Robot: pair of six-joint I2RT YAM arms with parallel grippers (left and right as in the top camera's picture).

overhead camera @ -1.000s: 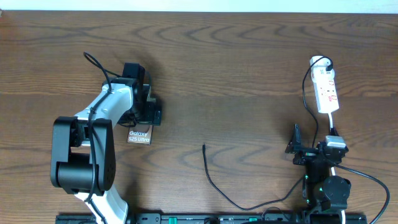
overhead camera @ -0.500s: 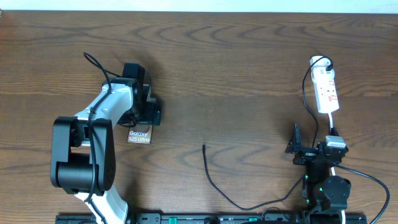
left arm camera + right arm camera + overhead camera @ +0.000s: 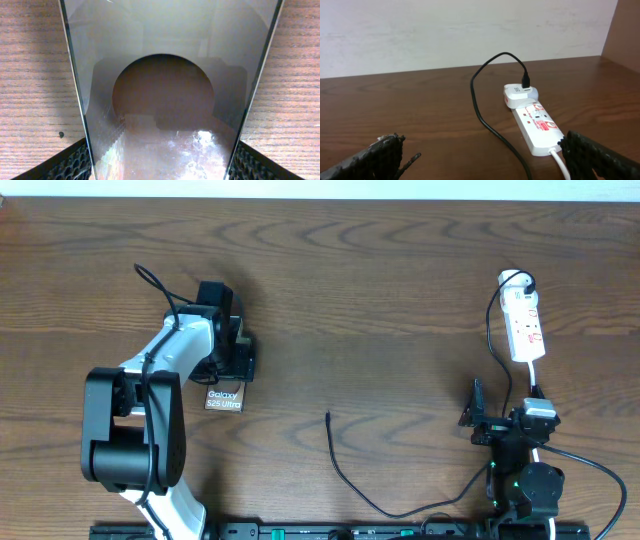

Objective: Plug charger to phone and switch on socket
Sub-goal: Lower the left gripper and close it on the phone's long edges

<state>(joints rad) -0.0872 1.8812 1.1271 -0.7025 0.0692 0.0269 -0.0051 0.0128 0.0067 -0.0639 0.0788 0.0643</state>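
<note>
Brown wooden table (image 3: 380, 270) carries the phone (image 3: 224, 399) at left, its far end under the left gripper (image 3: 159, 162). The gripper's fingers (image 3: 75, 162) flank the phone's long edges; they have drawn in slightly since a second ago, though I cannot tell whether they pinch it. The charger (image 3: 345, 475) lies unmoved near the middle, its tip free and well apart from the phone. The socket (image 3: 524, 328) sits far right, unchanged. The right gripper (image 3: 482, 150) waits on its near side as before, jaws wide apart, holding nothing.
</note>
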